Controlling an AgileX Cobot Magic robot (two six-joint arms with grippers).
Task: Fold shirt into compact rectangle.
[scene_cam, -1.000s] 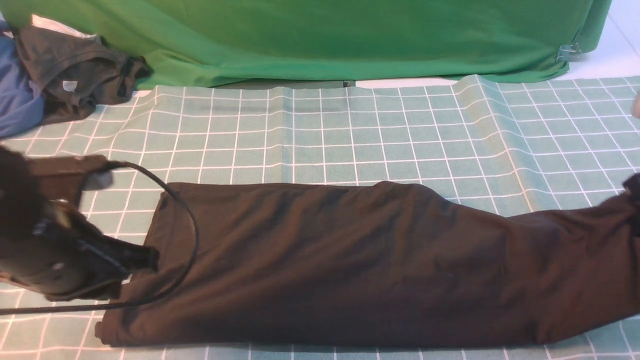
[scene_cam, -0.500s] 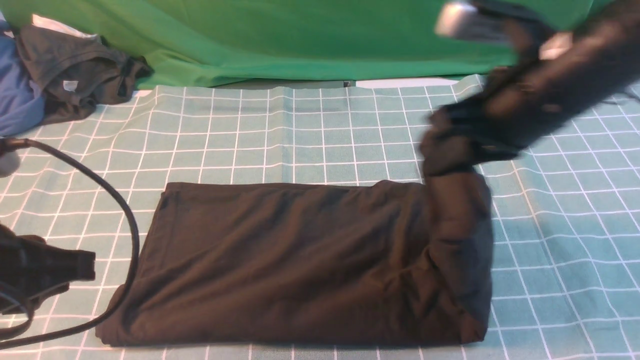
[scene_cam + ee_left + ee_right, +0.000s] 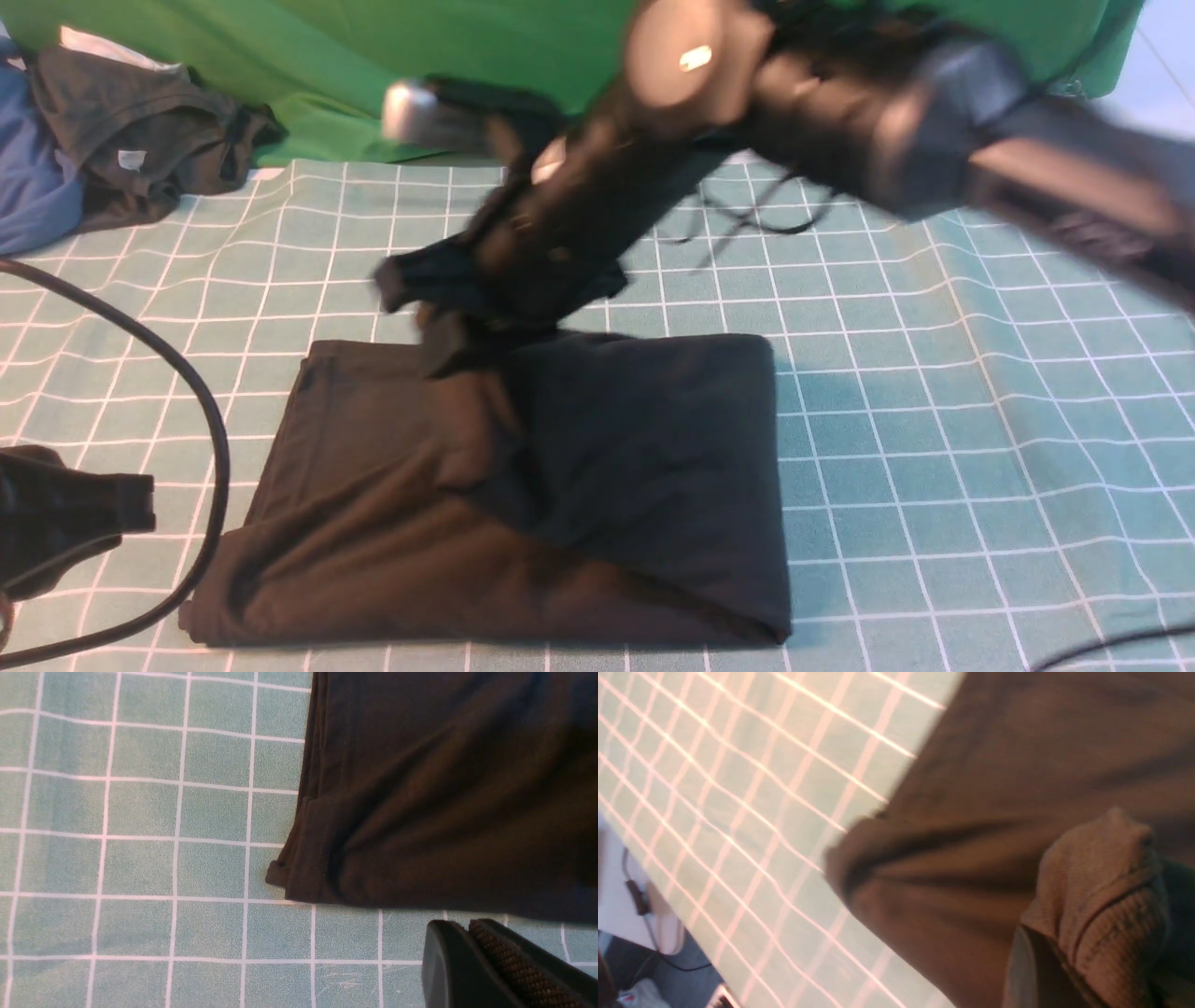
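Note:
The black shirt (image 3: 392, 485) lies on the checked tablecloth, its right part doubled over onto the middle as a darker layer (image 3: 653, 448). My right gripper (image 3: 448, 341) hangs over the shirt's far edge, shut on a ribbed bunch of shirt fabric (image 3: 1101, 905). The right gripper (image 3: 1069, 947) shows cloth squeezed between its jaws. My left gripper (image 3: 145, 504) hovers at the near left, apart from the shirt. In its wrist view the left gripper (image 3: 467, 926) is shut with nothing between its jaws, just off the shirt's hemmed corner (image 3: 299, 872).
A dark grey garment (image 3: 140, 140) and a blue cloth (image 3: 28, 177) are heaped at the far left corner. A big green cloth (image 3: 327, 56) drapes along the back. A black cable (image 3: 210, 448) loops beside the shirt's left edge. The checked tablecloth (image 3: 934, 420) covers the table.
My right arm swept from the far right across to the left, carrying the shirt's right end over the rest. The left gripper drew back off the shirt toward the near left.

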